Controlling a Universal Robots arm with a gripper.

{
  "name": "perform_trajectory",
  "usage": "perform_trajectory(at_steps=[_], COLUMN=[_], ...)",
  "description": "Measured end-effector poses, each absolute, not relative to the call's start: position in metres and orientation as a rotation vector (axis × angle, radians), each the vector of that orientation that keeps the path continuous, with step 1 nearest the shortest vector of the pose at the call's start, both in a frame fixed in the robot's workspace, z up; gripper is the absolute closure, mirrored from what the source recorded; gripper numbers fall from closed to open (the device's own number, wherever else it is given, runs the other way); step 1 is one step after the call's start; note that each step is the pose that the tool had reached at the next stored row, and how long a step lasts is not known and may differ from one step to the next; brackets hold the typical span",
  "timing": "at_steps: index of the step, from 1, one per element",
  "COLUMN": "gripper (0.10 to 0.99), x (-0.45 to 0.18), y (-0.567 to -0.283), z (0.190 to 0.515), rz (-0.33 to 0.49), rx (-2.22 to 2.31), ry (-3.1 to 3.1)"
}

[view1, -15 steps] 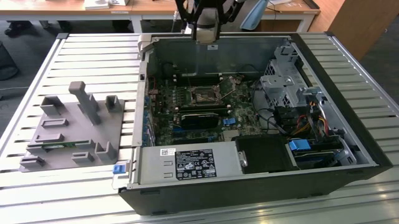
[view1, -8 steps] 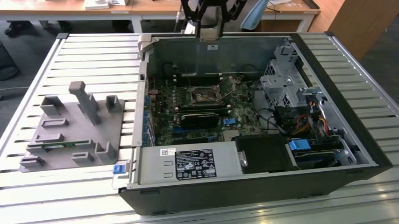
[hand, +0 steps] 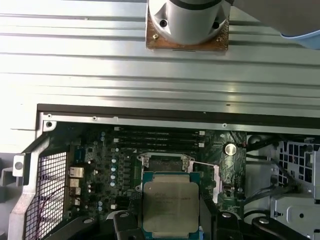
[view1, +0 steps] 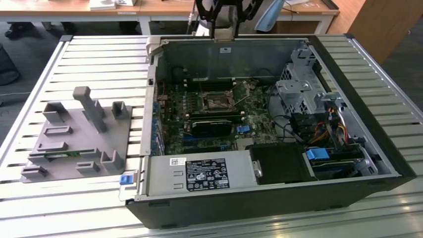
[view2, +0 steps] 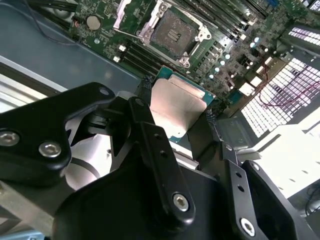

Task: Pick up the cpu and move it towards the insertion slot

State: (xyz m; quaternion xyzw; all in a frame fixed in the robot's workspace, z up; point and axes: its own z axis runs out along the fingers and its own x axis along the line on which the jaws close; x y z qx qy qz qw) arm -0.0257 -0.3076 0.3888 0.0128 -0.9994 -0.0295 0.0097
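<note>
Already the gripper [view2: 186, 112] is closed on the cpu [view2: 177, 105], its two black fingers [view2: 150, 145] pinching opposite edges so the silvery lid stays clear. In the first wrist view the cpu [hand: 171, 206] hangs flat, face up, just short of the insertion slot [hand: 165, 162]; being square, it has no long axis, and its edges sit parallel to the socket frame

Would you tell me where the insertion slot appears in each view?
Exterior view: the insertion slot, at the motherboard's middle.
Second wrist view: the slot, just beyond the cpu.
First wrist view: the slot, partly behind the cpu.
Shared landmark: the motherboard.
</note>
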Motion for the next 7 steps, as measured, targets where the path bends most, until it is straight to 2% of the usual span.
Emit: perform_trajectory(at_steps=[7], gripper=[0.545], x=[-0.0255], y=[-0.3076], z=[0.3885], rz=[-0.093], rx=[0.040], ry=[-3.122])
